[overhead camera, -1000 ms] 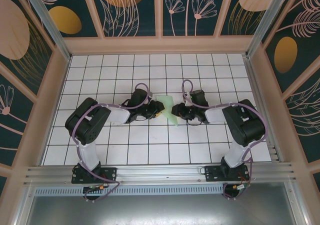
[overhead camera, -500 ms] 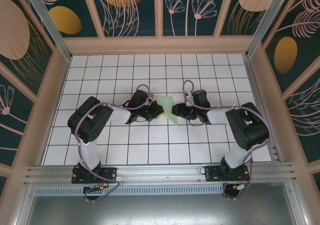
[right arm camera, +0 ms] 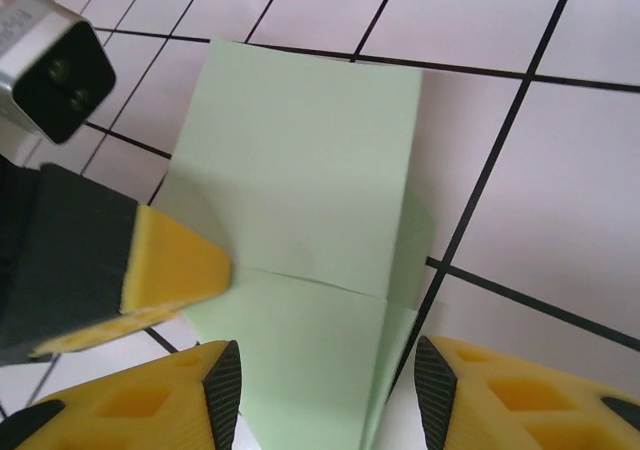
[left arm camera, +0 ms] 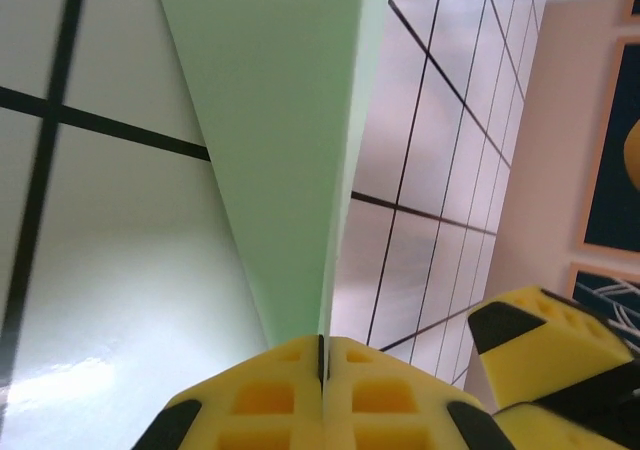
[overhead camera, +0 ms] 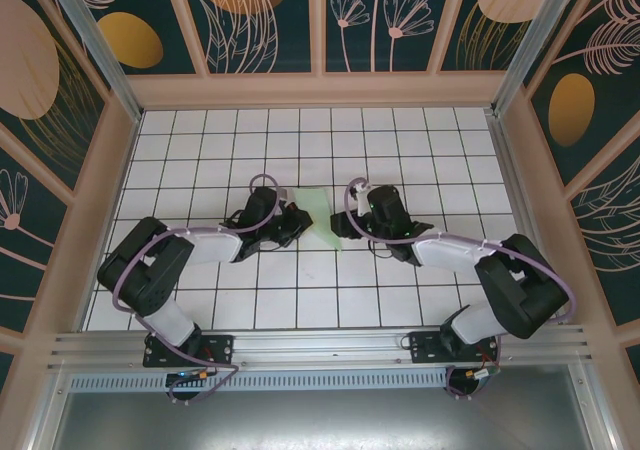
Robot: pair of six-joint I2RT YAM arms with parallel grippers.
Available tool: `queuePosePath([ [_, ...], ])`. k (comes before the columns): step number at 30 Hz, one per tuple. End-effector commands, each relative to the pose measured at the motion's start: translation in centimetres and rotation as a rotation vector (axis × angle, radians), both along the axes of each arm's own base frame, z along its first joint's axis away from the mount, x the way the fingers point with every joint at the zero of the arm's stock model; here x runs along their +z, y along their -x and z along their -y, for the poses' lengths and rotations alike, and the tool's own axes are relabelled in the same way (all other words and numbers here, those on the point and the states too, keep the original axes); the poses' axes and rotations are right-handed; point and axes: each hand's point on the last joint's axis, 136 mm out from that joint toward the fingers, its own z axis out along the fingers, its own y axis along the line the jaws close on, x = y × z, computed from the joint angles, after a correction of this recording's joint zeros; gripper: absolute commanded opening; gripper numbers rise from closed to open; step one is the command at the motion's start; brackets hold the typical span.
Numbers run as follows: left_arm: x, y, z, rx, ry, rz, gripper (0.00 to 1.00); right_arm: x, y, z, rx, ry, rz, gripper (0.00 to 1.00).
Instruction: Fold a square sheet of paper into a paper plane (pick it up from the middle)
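Mint-green paper (overhead camera: pixel 322 212) lay part-folded on bench (overhead camera: pixel 400 140); I saw left fingers (left arm camera: pixel 250 400) clamped on its edge, right fingers (right arm camera: pixel 530 390) apart.

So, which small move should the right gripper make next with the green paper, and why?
Probably close the right gripper on the paper. Its jaws stand open beside the folded sheet, while the left gripper is shut on one edge.

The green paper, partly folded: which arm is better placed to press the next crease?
Probably the right. The left gripper is shut on an edge of the paper, so it serves as the anchor. The right gripper is open above the folded layers and free to press.
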Motion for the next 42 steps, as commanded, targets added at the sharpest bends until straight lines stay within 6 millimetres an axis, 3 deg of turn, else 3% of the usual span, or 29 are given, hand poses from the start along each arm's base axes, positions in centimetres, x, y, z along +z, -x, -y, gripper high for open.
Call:
queuePosePath([
  [1,0.1,-0.4,-0.6,0.074,0.026,-0.004,0.04,0.0,0.1,0.1,0.034,0.091,0.175,0.53],
  [9,-0.5,-1.0,0.8,0.058,0.051,-0.07,0.05,-0.3,2.6,-2.1,0.188,0.135,0.361,0.54],
  [16,-0.6,-1.3,0.5,0.063,-0.016,-0.096,0.07,-2.4,3.8,-3.7,0.277,0.212,0.438,0.51],
  [29,-1.0,-0.7,0.5,0.05,-0.019,-0.133,0.07,-4.3,1.8,-4.7,0.271,0.302,0.552,0.42],
  [30,-1.0,-0.6,0.5,0.049,-0.02,-0.134,0.07,-4.3,1.7,-4.8,0.276,0.303,0.559,0.38],
  [42,-1.2,-0.4,0.4,0.045,-0.03,-0.149,0.07,-4.4,1.1,-6.2,0.3,0.294,0.615,0.31],
])
